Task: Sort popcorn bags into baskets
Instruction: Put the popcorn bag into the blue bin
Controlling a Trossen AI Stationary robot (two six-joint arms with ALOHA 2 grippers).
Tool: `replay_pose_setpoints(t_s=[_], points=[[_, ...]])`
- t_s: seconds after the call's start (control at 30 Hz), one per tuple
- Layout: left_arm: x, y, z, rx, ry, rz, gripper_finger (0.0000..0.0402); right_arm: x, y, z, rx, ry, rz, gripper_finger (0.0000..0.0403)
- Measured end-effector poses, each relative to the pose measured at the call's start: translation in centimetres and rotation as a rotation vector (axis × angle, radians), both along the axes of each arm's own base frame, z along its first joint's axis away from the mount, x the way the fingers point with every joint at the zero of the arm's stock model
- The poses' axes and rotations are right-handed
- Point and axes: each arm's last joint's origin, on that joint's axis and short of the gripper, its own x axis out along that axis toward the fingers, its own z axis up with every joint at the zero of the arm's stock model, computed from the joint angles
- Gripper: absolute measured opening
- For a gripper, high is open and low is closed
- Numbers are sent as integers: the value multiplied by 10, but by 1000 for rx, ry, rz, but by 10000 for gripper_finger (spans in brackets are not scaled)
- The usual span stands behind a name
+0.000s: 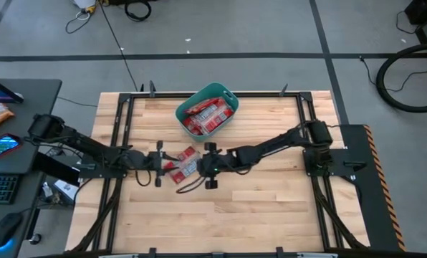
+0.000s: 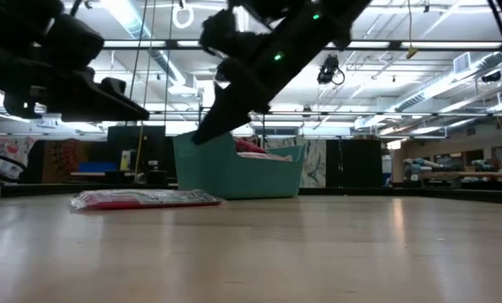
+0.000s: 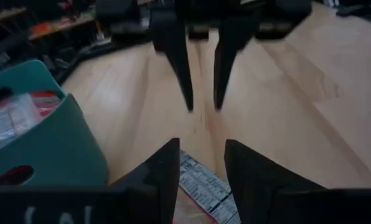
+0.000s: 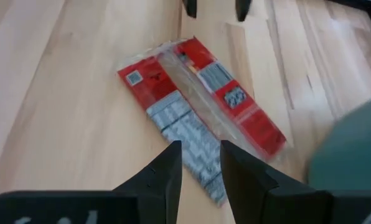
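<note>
Looking straight down, the camera took in a pale wooden table (image 1: 221, 215) with two dark arms reaching toward its middle. At the far left, off the table, a dark desk (image 1: 27, 100) held a lit phone (image 1: 0, 147). The left gripper (image 1: 158, 163) hovered just left of the table's centre, its fingers (image 3: 167, 177) parted by a narrow gap with nothing between them; a red popcorn bag (image 3: 204, 186) showed on the wood just beyond their tips. At the centre, one red popcorn bag (image 1: 183, 163) with white label patches lay flat on the table between the two grippers. The right wrist camera showed one bag (image 4: 201, 118) lying back side up and at an angle, printed text and codes visible. The right gripper (image 1: 209, 165) sat just right of that bag, its fingers (image 4: 167, 171) also slightly apart and gripping nothing, poised above the near edge of the bag. Behind the bag, toward the table's far edge, stood the teal basket (image 1: 224, 92), tilted in plan, with several red popcorn bags (image 1: 206, 116) piled inside. From table height, the loose bag (image 2: 146, 199) lay flat left of the basket (image 2: 238, 177).
</note>
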Motion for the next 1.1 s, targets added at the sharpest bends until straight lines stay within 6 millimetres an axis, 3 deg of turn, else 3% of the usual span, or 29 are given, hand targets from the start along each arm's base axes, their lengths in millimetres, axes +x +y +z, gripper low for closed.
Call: replay_pose_setpoints(t_s=[0.27, 0.7, 0.9, 1.1], points=[[-18, 5, -4, -34, -71, 2, 132, 27, -20, -21, -15, 37, 55, 151], [-22, 6, 3, -8, -128, -15, 132, 34, -57, -25, 33, 27, 59, 274], [-23, 6, 1, -25, -117, -11, 132, 32, -62, -36, -28, 104, 84, 270], [-23, 6, 1, -53, -111, -5, 132, 30, -59, -38, -45, 122, 91, 228]])
